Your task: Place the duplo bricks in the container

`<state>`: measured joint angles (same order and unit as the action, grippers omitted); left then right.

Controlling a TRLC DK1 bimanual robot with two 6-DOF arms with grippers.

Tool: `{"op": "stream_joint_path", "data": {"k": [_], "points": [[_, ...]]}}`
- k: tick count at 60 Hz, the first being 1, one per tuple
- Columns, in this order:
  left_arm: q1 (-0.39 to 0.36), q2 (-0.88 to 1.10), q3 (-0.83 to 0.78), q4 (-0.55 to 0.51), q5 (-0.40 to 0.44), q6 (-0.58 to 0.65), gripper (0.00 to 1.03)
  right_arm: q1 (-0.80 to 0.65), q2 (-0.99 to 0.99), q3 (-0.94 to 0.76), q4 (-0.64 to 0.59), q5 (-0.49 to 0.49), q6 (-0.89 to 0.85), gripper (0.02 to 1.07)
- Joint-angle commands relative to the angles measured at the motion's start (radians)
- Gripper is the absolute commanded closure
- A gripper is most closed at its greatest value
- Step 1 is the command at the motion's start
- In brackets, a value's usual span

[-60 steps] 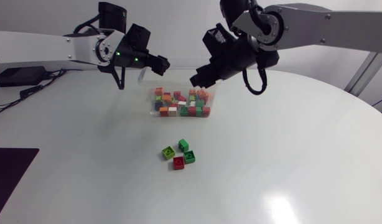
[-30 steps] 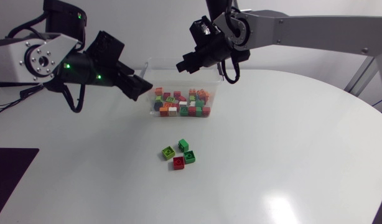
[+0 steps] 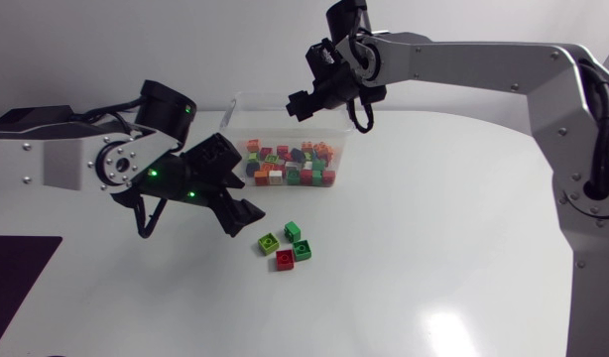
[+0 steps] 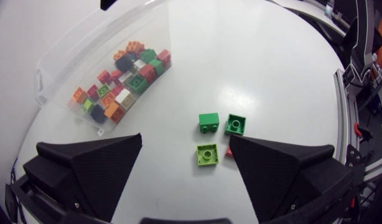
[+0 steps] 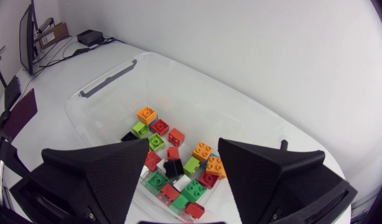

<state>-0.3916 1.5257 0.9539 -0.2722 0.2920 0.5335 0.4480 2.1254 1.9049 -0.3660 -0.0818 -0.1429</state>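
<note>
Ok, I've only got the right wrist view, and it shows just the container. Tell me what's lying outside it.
Observer: Four bricks sit clustered on the table in front of the container: a lime brick, a red brick, a green brick and a second green brick.
Operator: Give me the left arm's position.
Observer: The left gripper hangs beside that cluster, on the lime brick's side, touching none of them.
Operator: Report its fingers.
Observer: Open and empty. In the left wrist view the lime brick lies ahead, between them.
</note>
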Motion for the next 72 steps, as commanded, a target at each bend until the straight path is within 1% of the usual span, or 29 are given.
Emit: {"op": "stream_joint_path", "data": {"k": [1, 12, 18, 30, 40, 45, 52, 54, 58, 59, 61, 62, 66, 67, 72], "points": [[-0.029, 0.059, -0.029, -0.007, -0.022, 0.034, 0.06, -0.009, -0.082, -0.058, -0.004, -0.001, -0.026, 0.12], [-0.073, 0.171, -0.014, -0.005, -0.097, 0.036, 0.06, -0.014, -0.274, -0.225, -0.024, -0.032, -0.046, 0.12], [-0.081, 0.218, 0.000, -0.004, -0.125, 0.037, 0.06, -0.008, -0.367, -0.323, -0.034, -0.050, -0.055, 0.12], [-0.081, 0.283, 0.037, -0.004, -0.132, 0.037, 0.07, 0.003, -0.525, -0.507, -0.083, -0.085, -0.081, 0.12], [-0.079, 0.332, 0.072, -0.004, -0.132, 0.037, 0.07, 0.023, -0.604, -0.652, -0.105, -0.107, -0.116, 0.12], [-0.081, 0.370, 0.095, -0.002, -0.131, 0.037, 0.11, 0.035, -0.634, -0.734, -0.105, -0.107, -0.129, 0.12], [-0.089, 0.409, 0.118, -0.002, -0.131, 0.036, 0.25, 0.044, -0.653, -0.820, -0.106, -0.108, -0.156, 0.13], [-0.092, 0.421, 0.126, -0.004, -0.131, 0.034, 0.30, 0.055, -0.657, -0.843, -0.110, -0.108, -0.175, 0.13], [-0.098, 0.436, 0.135, -0.004, -0.131, 0.029, 0.38, 0.074, -0.665, -0.880, -0.114, -0.110, -0.221, 0.13], [-0.102, 0.447, 0.140, -0.004, -0.131, 0.029, 0.44, 0.081, -0.670, -0.897, -0.114, -0.110, -0.250, 0.13], [-0.104, 0.456, 0.146, -0.004, -0.131, 0.029, 0.48, 0.089, -0.670, -0.912, -0.114, -0.110, -0.282, 0.13], [-0.104, 0.456, 0.146, -0.004, -0.131, 0.029, 0.48, 0.092, -0.670, -0.917, -0.114, -0.111, -0.294, 0.13], [-0.107, 0.475, 0.155, -0.004, -0.129, 0.029, 0.71, 0.098, -0.660, -0.938, -0.116, -0.142, -0.368, 0.12], [-0.107, 0.475, 0.157, -0.002, -0.129, 0.029, 0.75, 0.098, -0.657, -0.940, -0.116, -0.148, -0.383, 0.12], [-0.102, 0.473, 0.149, -0.004, -0.128, 0.029, 0.77, 0.100, -0.614, -0.948, -0.114, -0.182, -0.475, 0.12]]}}
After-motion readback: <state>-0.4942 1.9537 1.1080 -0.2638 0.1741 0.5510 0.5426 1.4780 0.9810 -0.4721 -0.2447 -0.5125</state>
